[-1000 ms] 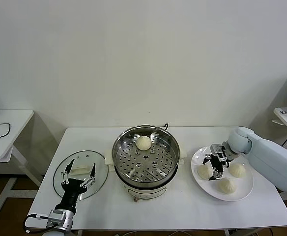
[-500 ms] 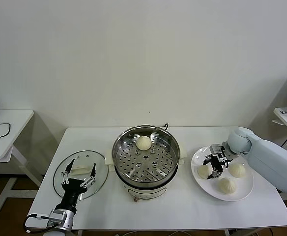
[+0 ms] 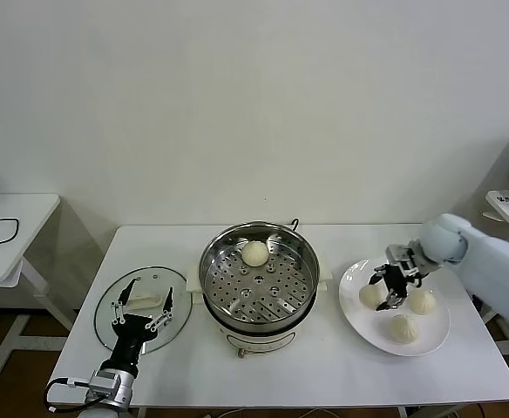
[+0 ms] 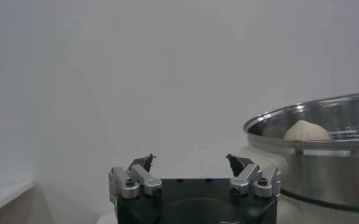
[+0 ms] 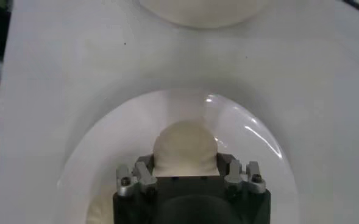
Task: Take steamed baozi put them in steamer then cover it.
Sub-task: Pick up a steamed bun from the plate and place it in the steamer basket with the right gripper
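At the right of the head frame, we see our right gripper (image 3: 389, 290) closed around one steamed baozi (image 3: 372, 295), the leftmost of three on a white plate (image 3: 353, 306). The right wrist picture shows this bun (image 5: 185, 148) bulging between the two closed fingers (image 5: 142, 172), with the plate's glossy surface beneath it; we cannot tell whether it is resting on the plate or just clear of it. Two more baozi sit just beside it on the same plate, one (image 3: 422, 301) toward the right and one (image 3: 403, 327) lower down.

At the centre of the frame stands the steamer (image 3: 259, 279), a shiny steel pot with a perforated tray, and a fourth baozi (image 3: 254, 252) rests on that tray near its far rim. The pot is uncovered.

To the lower left, a round glass lid (image 3: 141, 307) with a white handle lies flat on the white table (image 3: 324, 366). Our left gripper (image 3: 140, 302) hangs over the lid with its fingers spread wide and nothing between them; the left wrist picture shows those fingers (image 4: 141, 173) well apart, with the steamer's rim off to one side.
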Available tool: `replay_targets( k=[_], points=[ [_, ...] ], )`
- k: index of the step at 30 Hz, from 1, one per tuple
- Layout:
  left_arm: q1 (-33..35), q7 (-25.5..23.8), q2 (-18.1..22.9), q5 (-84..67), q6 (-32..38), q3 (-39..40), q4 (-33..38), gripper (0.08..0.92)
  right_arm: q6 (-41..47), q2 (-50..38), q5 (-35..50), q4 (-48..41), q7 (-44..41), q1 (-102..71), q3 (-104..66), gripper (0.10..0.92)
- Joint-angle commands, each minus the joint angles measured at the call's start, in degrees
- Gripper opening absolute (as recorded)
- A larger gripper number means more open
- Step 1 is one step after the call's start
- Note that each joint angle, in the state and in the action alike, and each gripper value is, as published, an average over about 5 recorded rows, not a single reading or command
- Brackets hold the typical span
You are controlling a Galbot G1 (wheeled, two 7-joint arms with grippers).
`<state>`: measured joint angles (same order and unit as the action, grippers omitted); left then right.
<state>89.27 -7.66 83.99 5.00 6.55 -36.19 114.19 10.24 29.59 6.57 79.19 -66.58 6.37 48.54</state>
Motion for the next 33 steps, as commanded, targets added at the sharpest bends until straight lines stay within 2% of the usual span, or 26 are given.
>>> replay_targets(
  k=[1,5,9,17,24,33],
  points=[
    [0.1,0.0,-0.2,0.2,-0.1,0.3,-0.2,0.823,6.6,-9.1,15.1,16.5,-0.4,27.6,20.7,0.696],
    [0.2,0.1,-0.4,0.4,-0.1,0.7,0.1,0.823,10.4,-5.6,21.2,21.5,0.1,40.8,31.0,0.702],
    [0.3,0.3,-0.5,0.4,-0.2,1.1,0.8,0.823,14.1,2.1,27.9,23.1,1.8,49.9,36.9,0.704],
    [0.1,0.4,-0.4,0.4,-0.2,0.8,0.9,0.823,20.0,22.9,35.1,17.3,6.0,49.8,35.8,0.704],
    [-0.5,0.1,-1.2,-0.2,-0.3,-1.4,-0.2,0.823,21.7,38.3,34.6,7.5,7.6,41.4,33.0,0.704],
    [-0.9,-0.6,-1.8,-0.8,-0.1,-4.2,-1.3,0.823,21.2,49.7,27.9,-5.8,6.8,29.5,30.1,0.704]
  ],
)
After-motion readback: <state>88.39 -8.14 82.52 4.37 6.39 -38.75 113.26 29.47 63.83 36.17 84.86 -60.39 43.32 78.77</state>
